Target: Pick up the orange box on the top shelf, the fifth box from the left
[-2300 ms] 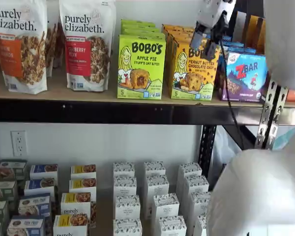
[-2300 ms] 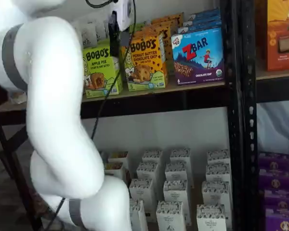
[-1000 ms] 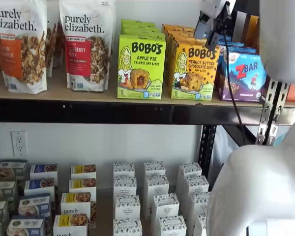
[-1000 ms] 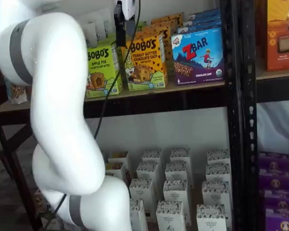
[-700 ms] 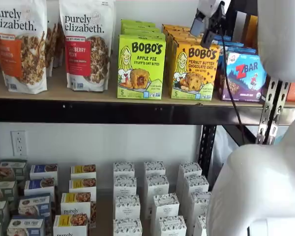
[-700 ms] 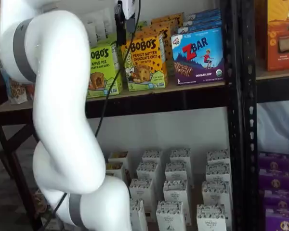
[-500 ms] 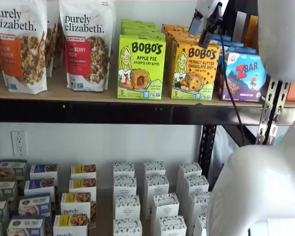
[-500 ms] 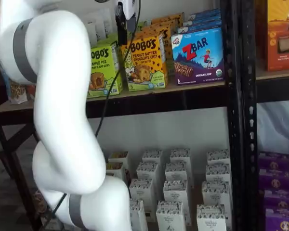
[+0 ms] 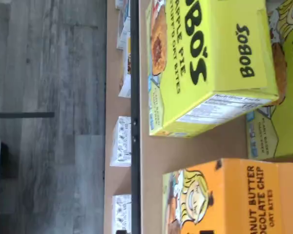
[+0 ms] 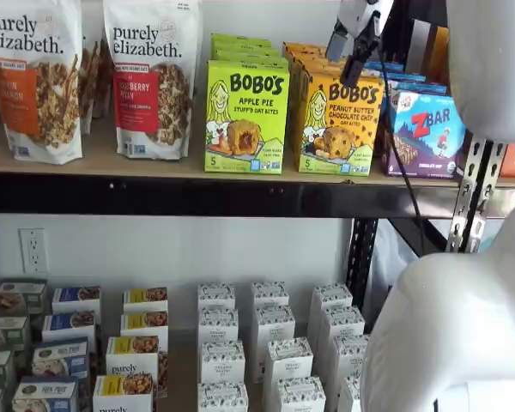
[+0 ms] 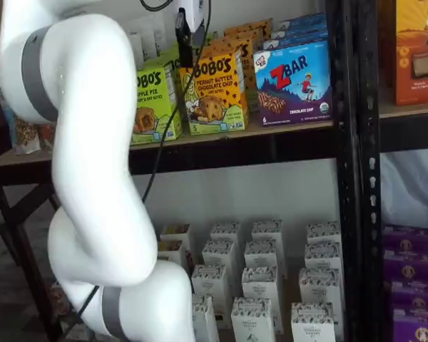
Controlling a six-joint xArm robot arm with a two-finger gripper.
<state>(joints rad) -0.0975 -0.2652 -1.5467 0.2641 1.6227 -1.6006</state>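
The orange box point(image 10: 338, 120) reads "BOBO'S Peanut Butter Chocolate Chip" and stands upright at the front of a row on the top shelf point(image 10: 112, 161). It shows in both shelf views point(image 11: 214, 89). In the wrist view the orange box point(image 9: 224, 200) lies close below the camera on the tan top shelf point(image 9: 195, 146). My gripper point(image 10: 348, 53) hangs just in front of the box's upper part. It is open, with a gap between the black fingers and nothing in them. In a shelf view the gripper point(image 11: 184, 43) shows side-on at the box's upper left corner.
A lime-green Apple Pie box point(image 10: 246, 116) stands left of the orange one and a blue ZBar box point(image 10: 429, 129) right of it. Granola bags point(image 10: 150, 77) stand further left. Small white boxes point(image 10: 270, 343) fill the lower level. A black upright point(image 11: 349, 142) and my white arm point(image 11: 85, 178) are close by.
The gripper has risen slightly and drifted a little toward the Apple Pie box, staying open. The boxes have not moved.
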